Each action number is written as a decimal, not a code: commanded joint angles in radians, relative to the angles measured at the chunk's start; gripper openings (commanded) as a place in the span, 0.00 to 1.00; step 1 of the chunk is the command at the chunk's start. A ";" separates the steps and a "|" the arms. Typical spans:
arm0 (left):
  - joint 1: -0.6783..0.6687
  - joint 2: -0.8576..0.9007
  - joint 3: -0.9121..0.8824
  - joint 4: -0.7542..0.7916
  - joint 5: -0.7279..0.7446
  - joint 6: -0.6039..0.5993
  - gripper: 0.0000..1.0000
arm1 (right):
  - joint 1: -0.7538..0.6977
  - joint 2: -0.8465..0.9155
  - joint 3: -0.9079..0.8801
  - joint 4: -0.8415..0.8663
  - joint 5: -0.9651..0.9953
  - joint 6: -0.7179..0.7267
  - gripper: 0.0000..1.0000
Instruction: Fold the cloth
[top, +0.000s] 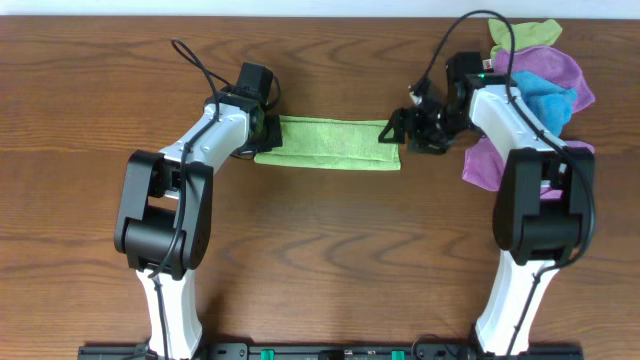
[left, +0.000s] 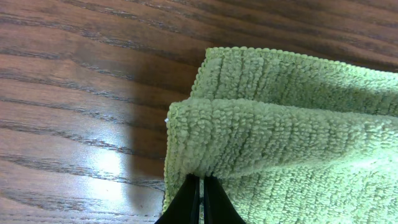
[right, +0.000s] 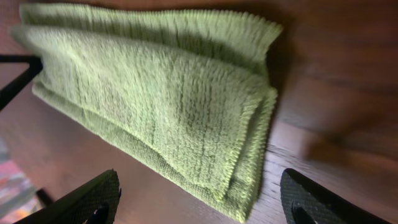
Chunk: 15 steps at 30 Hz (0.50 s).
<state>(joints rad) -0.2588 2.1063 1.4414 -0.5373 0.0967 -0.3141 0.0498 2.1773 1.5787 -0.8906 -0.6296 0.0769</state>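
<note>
- Dark wood-grain tabletop (top: 320, 260) fills the overhead view, with both arms reaching toward its far half and a pile of purple, blue and yellow-green cloths (top: 545, 80) at the far right, behind the right arm.
- The green cloth (top: 330, 143) lies flat between the arms as a long, narrow strip. The wrist views show layers, so it is judged to be folded lengthwise already.
- Its long axis runs left to right, straight from one gripper to the other, with a short end at each.
- The left gripper (left: 200, 202) sits at the left short end. Its fingers are drawn almost together on the doubled edge, so it appears to have that edge pinched.
- The right gripper (right: 205, 199) is spread wide at the right short end, with the cloth's end showing between its two fingers, and it holds nothing. Whether the fingers touch the tabletop cannot be told.
- From the right gripper the cloth stretches away to the left, and from the left gripper it stretches to the right. Neither arm is clearly nearer, since each stands at its own end.
- Judgement: the next fold likely carries one short end along that axis onto the other. The left arm, with its grip in place, looks better placed to lead.
</note>
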 joint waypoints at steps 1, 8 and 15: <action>-0.004 0.016 -0.032 -0.012 0.009 -0.004 0.06 | -0.021 0.030 -0.019 0.012 -0.084 -0.048 0.81; -0.005 0.016 -0.032 -0.012 0.011 -0.004 0.06 | -0.043 0.059 -0.037 0.053 -0.087 -0.047 0.80; -0.004 0.016 -0.032 -0.011 0.020 -0.004 0.06 | -0.031 0.150 -0.037 0.103 -0.146 0.008 0.74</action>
<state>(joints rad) -0.2584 2.1059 1.4410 -0.5369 0.0982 -0.3141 0.0105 2.2421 1.5562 -0.7963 -0.7933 0.0647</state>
